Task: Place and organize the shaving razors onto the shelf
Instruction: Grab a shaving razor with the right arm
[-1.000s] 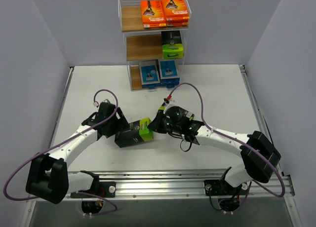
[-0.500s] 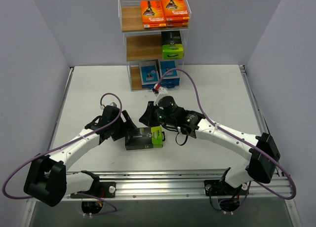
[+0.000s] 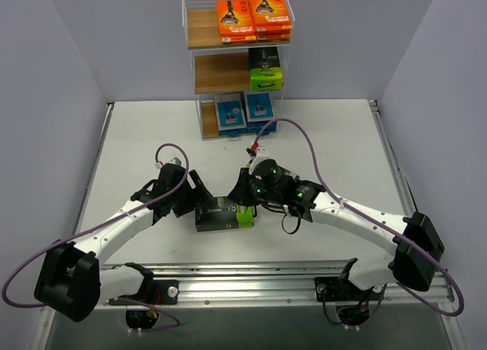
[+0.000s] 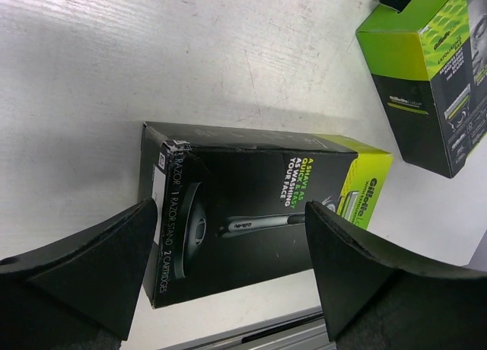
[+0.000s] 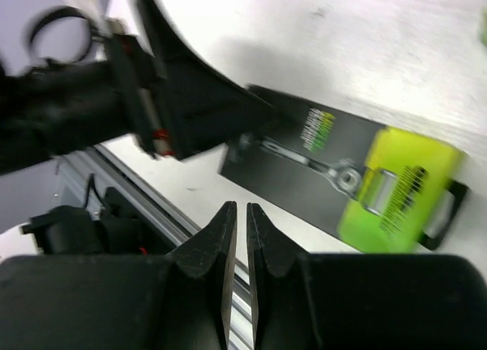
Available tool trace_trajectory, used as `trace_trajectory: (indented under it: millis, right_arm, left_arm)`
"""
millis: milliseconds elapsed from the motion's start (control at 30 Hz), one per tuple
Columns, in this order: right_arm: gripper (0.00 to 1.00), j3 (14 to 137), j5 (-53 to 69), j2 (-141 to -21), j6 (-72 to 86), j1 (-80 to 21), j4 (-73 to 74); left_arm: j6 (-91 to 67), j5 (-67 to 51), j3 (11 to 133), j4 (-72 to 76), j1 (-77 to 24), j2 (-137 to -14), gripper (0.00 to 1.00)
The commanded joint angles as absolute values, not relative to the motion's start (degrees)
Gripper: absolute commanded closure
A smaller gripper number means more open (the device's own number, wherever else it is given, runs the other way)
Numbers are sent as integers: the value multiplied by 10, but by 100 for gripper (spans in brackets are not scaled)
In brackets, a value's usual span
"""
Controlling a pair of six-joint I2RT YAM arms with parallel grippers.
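Jaws of left gripper (image 4: 230, 213) are standing wide apart, black-and-lime razor pack (image 4: 251, 175) lying flat below and between them, right gripper (image 5: 237, 210) jaws sitting together just short of it; closing squarely across its narrow sides is looking wisest.

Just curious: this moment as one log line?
left gripper: open, facing razor pack | right gripper: shut, empty | razor pack: flat on table

A white table (image 3: 335, 137) carries the wire-and-wood shelf (image 3: 217, 74). On the shelf's top tier lie orange razor packs (image 3: 253, 19), on its middle tier a black-and-green pack (image 3: 265, 70), and on its bottom tier blue packs (image 3: 245, 112). Well in front of the shelf, another black-and-green pack (image 3: 224, 214) lies flat on the table. A second box (image 4: 430, 68) seems to stand beside that one, seen clearly only from the left wrist.
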State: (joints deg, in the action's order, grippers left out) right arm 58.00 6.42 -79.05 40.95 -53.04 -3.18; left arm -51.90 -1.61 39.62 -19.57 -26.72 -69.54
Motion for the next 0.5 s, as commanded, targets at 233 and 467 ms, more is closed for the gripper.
trace_trajectory:
  millis: [233,467]
  right_arm:
    - [81,437,84,-693,447,-460,-98]
    - [80,396,89,-697,442,-435,-106]
  left_arm:
    - [-493,16,381,-189,-271,-681,13]
    - [-487,22,379,-189,-271,-687,12]
